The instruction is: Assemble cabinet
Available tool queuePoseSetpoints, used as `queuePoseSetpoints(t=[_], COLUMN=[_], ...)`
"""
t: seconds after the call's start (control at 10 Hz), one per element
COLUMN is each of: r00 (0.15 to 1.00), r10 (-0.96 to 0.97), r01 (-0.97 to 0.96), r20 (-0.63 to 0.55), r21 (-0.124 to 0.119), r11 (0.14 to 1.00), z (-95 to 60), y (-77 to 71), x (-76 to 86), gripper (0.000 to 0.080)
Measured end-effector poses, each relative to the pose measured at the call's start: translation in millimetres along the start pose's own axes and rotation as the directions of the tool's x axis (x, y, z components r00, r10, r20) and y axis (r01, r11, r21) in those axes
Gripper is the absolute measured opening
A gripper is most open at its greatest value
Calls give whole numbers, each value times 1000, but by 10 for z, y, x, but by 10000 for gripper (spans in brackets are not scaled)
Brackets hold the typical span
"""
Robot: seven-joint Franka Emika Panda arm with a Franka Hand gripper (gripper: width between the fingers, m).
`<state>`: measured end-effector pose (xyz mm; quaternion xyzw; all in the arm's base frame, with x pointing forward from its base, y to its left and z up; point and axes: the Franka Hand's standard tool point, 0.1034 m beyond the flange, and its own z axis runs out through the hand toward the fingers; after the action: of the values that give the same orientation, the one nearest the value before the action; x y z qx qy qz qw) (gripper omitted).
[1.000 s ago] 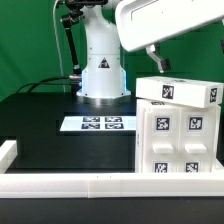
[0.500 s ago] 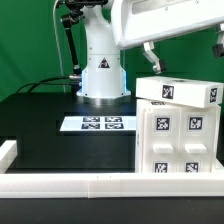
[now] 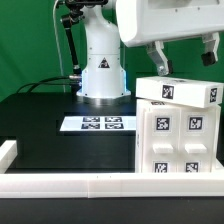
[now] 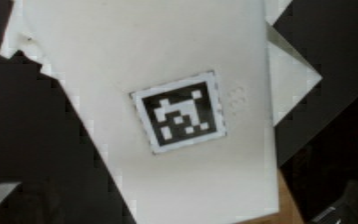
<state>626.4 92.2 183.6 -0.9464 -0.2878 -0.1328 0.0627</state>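
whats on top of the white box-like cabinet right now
A flat white panel with square tags lies across the top of the white box-like cabinet. The gripper hangs above it, apart. Whatever is under the panel or inside is hidden.

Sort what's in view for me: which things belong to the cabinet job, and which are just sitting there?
Part of the job:
- large white blocky plastic cabinet with black-and-white square tags
- two-finger gripper, above the cabinet

Not part of it:
- flat white marker board carrying tags
- black table
- low white rail along the table's front edge
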Motion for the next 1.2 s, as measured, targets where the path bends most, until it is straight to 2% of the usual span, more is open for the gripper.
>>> queuePoseSetpoints(t=[0.2, 0.9, 1.0, 1.1, 1.2], r00=[996, 998, 999, 999, 999], r10=[-89, -56, -38, -13, -13], r01=[89, 55, 38, 13, 13], r20=[14, 42, 37, 37, 37], r21=[-1, 12, 5, 4, 4], r11=[996, 998, 999, 1000, 1000], z=[54, 237, 238, 238, 238], y=[42, 59, 63, 66, 69], x=[-51, -184, -177, -180, -181], gripper=[797, 797, 713, 575, 575])
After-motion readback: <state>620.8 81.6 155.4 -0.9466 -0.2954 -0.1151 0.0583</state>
